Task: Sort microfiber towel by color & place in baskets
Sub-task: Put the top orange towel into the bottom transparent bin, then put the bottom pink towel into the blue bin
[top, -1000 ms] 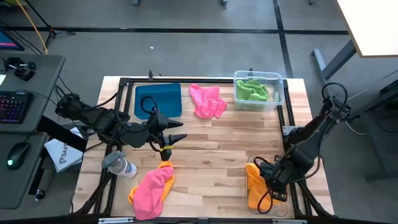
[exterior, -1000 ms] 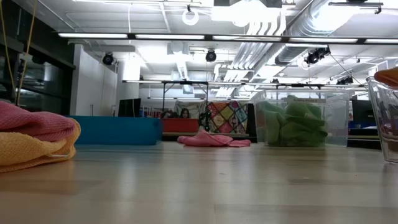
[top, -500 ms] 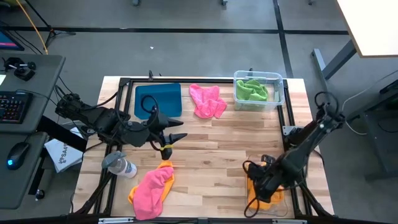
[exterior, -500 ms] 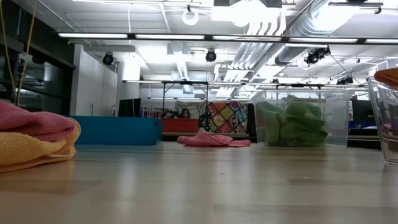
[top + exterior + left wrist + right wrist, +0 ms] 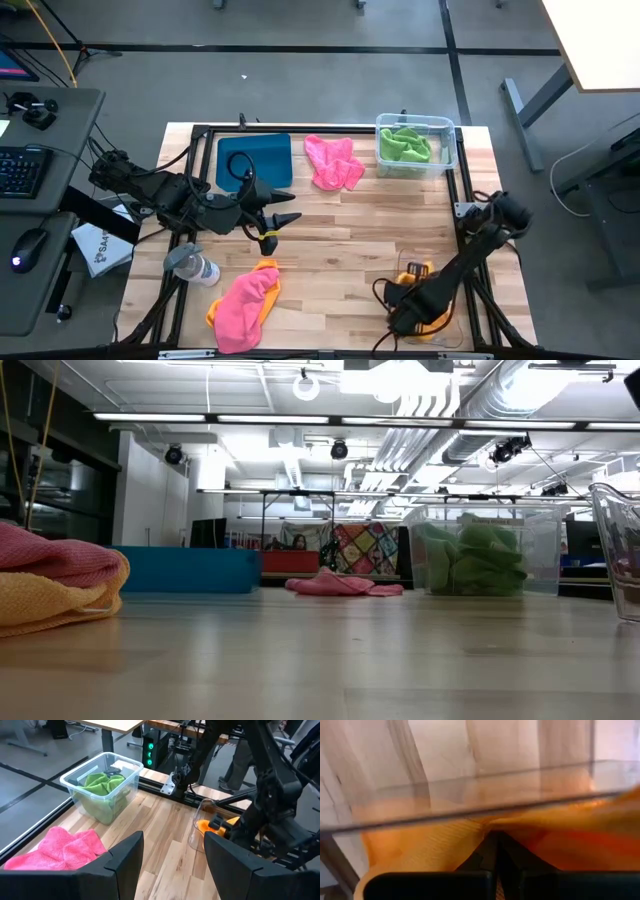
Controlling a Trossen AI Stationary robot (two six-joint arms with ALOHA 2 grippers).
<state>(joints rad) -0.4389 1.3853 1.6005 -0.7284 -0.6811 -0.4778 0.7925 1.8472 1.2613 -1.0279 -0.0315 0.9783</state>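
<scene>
In the clear bin at the table's near right lies an orange towel. My right gripper is down inside that bin, shut in the orange cloth. My left gripper hovers open at the left middle, holding nothing. A pink towel lies flat at the far middle. Green towels fill the far-right clear bin. The teal tray stands at the far left. A pink towel lies over an orange one at the near left. My right gripper pinches a fold of the orange towel between its two shut fingertips. Creases in the cloth run in toward the tips. The fingers slant down into the bin from above. The towel lies inside the bin, against its clear wall.
A clear bottle with a grey cap lies at the near left edge. Black frame rails run along the table's sides. The bare wooden middle of the table lies between the two arms.
My right gripper has shut and gone down into the near-right bin, shifting toward the table's left and near edges. The orange towel, which stood up above the bin's rim, has sunk down into the bin.
</scene>
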